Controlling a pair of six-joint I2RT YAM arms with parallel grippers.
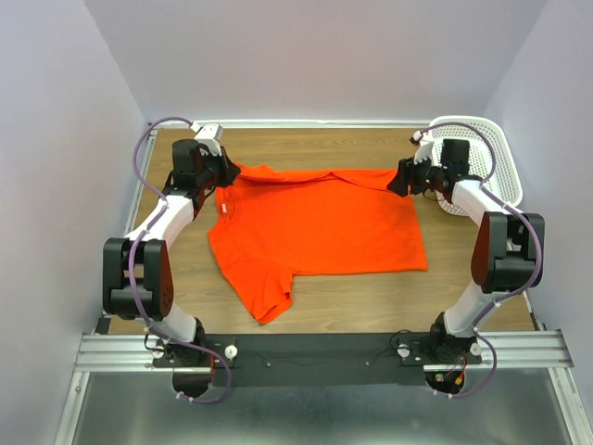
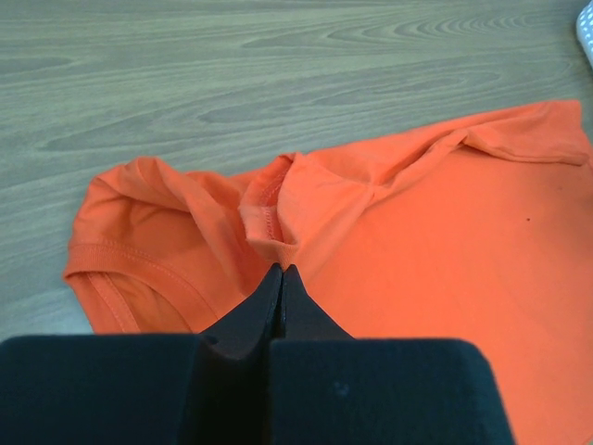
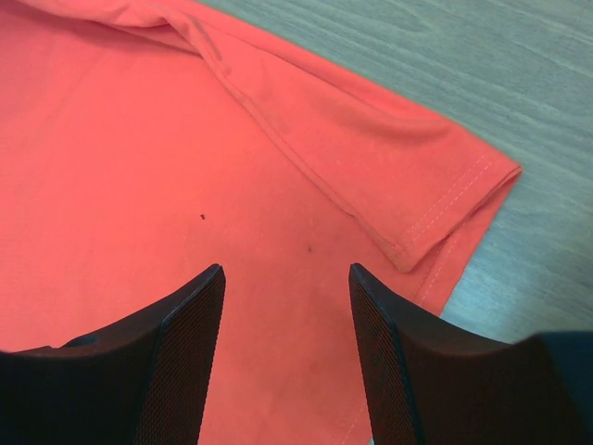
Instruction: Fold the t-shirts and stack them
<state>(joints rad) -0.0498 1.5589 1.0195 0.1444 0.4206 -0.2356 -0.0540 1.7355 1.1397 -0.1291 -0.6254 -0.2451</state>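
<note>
The orange-red t-shirt (image 1: 320, 227) lies spread on the wooden table, one sleeve pointing toward the near edge and a narrow strip along its far edge folded over. My left gripper (image 1: 228, 173) is at the shirt's far left corner. In the left wrist view this gripper (image 2: 281, 270) is shut, its tips pinching a raised fold of the t-shirt (image 2: 445, 241) beside a seam. My right gripper (image 1: 401, 180) is at the far right corner. In the right wrist view it (image 3: 287, 269) stands open just over the flat t-shirt (image 3: 120, 176), next to a doubled hem corner.
A white perforated basket (image 1: 489, 148) stands at the far right corner of the table (image 1: 371, 297), just behind the right arm; its edge (image 2: 586, 28) shows in the left wrist view. Walls close in the table on three sides.
</note>
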